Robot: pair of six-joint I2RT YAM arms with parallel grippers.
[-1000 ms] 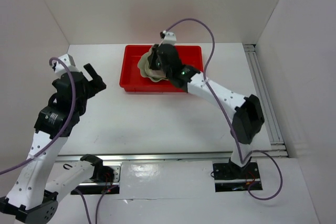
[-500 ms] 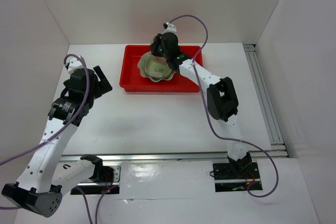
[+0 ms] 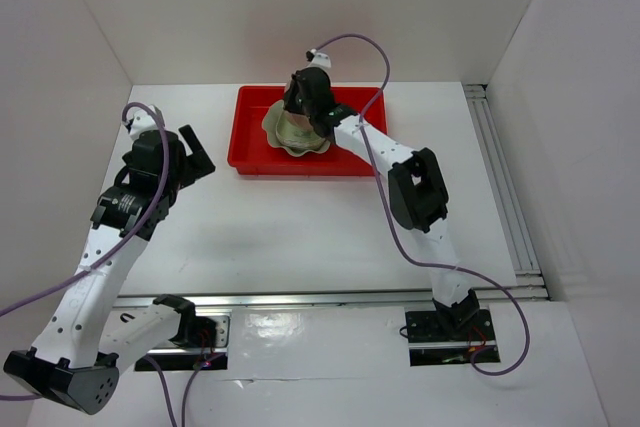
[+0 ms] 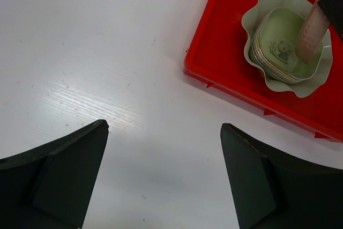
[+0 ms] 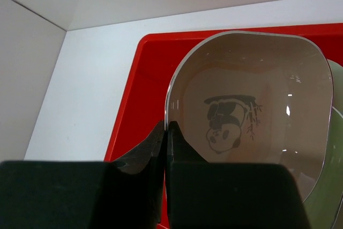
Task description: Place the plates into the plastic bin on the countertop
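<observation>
While right claw (image 5: 166, 128) is clamping the tan panda dish (image 5: 252, 116) above the red bin (image 5: 136, 100), left claw (image 4: 163, 127) gaping, release is looking due.

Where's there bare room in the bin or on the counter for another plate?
In the red bin, floor is bare at both ends beside the scalloped dish, though the right arm crosses the right end. The countertop before the bin, between the arms, is bare. Crowded: above the stack, where the right gripper holds a pinkish-tan dish.
</observation>
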